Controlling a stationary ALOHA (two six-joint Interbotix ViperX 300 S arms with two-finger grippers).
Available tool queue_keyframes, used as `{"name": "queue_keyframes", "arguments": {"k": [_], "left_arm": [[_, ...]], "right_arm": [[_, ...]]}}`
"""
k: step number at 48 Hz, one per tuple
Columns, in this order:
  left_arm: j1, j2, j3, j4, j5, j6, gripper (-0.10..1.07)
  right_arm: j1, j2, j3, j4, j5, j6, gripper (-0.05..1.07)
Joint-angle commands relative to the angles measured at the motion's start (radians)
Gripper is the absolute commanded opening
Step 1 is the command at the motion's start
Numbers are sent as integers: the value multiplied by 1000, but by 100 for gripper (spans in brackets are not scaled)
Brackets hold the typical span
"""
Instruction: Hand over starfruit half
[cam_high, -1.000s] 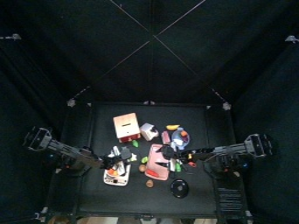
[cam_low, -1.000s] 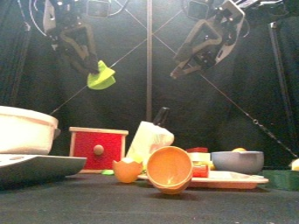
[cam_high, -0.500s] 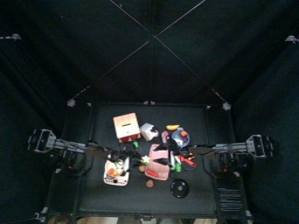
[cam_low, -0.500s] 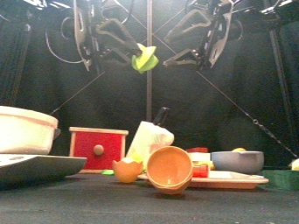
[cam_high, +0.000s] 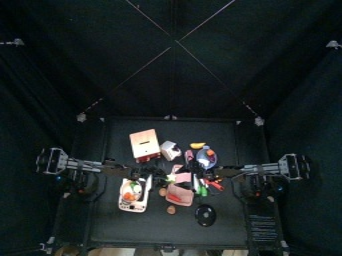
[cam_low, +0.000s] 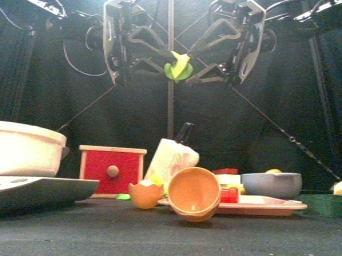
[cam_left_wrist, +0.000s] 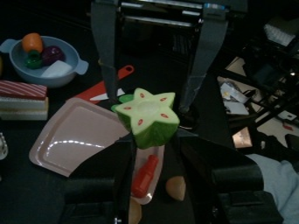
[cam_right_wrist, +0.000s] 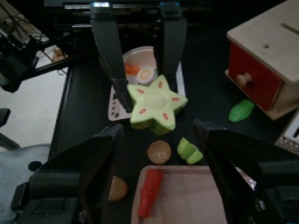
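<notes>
The starfruit half (cam_low: 177, 68) is yellow-green with a star-shaped cut face and hangs high above the table's middle. My left gripper (cam_low: 164, 67) comes in from the left and is shut on it; its fingers (cam_right_wrist: 173, 52) clamp the fruit (cam_right_wrist: 156, 105) in the right wrist view. My right gripper (cam_low: 195, 66) faces it from the right, open. The right jaws stand wide on either side of the fruit (cam_left_wrist: 149, 115), and I see no contact. In the top view both arms meet over the table's front middle.
Below the arms, the table holds a white bowl (cam_low: 27, 146), a red box (cam_low: 111, 166), a white carton (cam_low: 170, 160), an orange cup on its side (cam_low: 194, 192), a pink plate (cam_low: 257, 206) and a blue-grey bowl (cam_low: 271, 184).
My left gripper carried the starfruit half from the upper left to the middle. The right gripper barely moved and now brackets the fruit.
</notes>
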Motion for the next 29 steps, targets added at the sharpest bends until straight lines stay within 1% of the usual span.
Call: {"name": "queue_keyframes", "arguments": {"k": [1, 19, 29], "left_arm": [[5, -2, -34, -2, -11, 6, 72], [14, 48, -74, 3, -11, 11, 72], [18, 55, -75, 11, -8, 11, 72]], "right_arm": [[-6, -8, -20, 5, -8, 2, 96], [-9, 15, -32, 0, -2, 0, 95], [-6, 15, -29, 0, -2, 2, 94]]}}
